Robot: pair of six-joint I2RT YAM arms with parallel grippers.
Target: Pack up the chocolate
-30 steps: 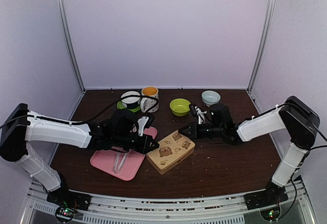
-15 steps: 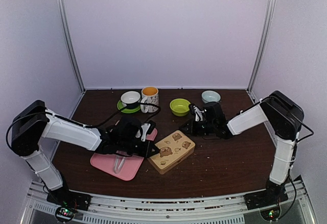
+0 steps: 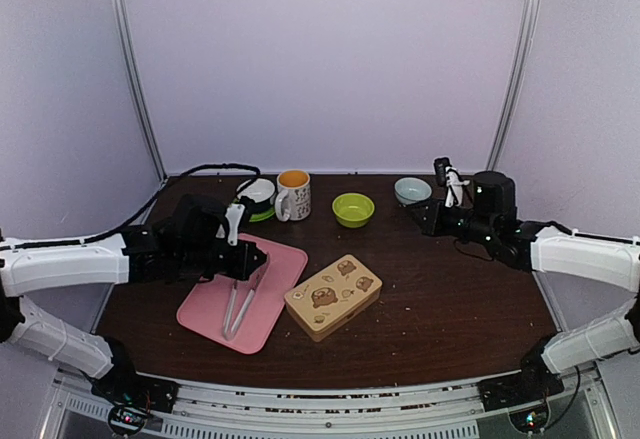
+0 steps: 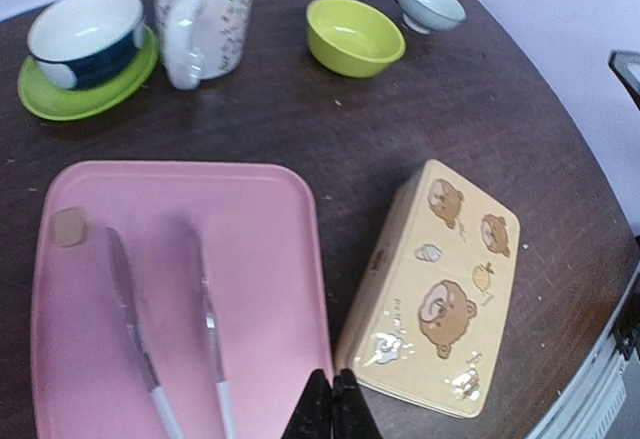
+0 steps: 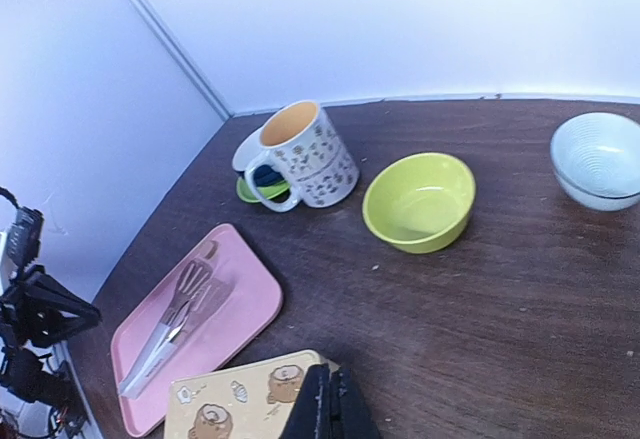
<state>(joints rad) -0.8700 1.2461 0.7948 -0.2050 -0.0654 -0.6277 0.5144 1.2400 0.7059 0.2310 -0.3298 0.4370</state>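
Note:
The bear-printed tin (image 3: 333, 295) lies closed at the table's middle; it also shows in the left wrist view (image 4: 440, 284) and the right wrist view (image 5: 245, 404). One small brown chocolate lump (image 4: 68, 226) sits at a far corner of the pink tray (image 4: 250, 259). The silver tongs (image 4: 165, 329) lie on the tray. My left gripper (image 3: 255, 257) is shut and empty, above the tray's far edge, left of the tin. My right gripper (image 3: 416, 215) is shut and empty, well to the right of and behind the tin. No other chocolate shows.
At the back stand a patterned mug (image 3: 293, 194), a dark bowl on a green saucer (image 3: 257, 197), a lime-green bowl (image 3: 352, 209) and a pale blue bowl (image 3: 412, 190). The pink tray (image 3: 215, 314) lies front left.
Both grippers have drawn away from the tin. The left arm pulled back to the left over the tray; the right arm swung back to the far right. The tin has stayed put.

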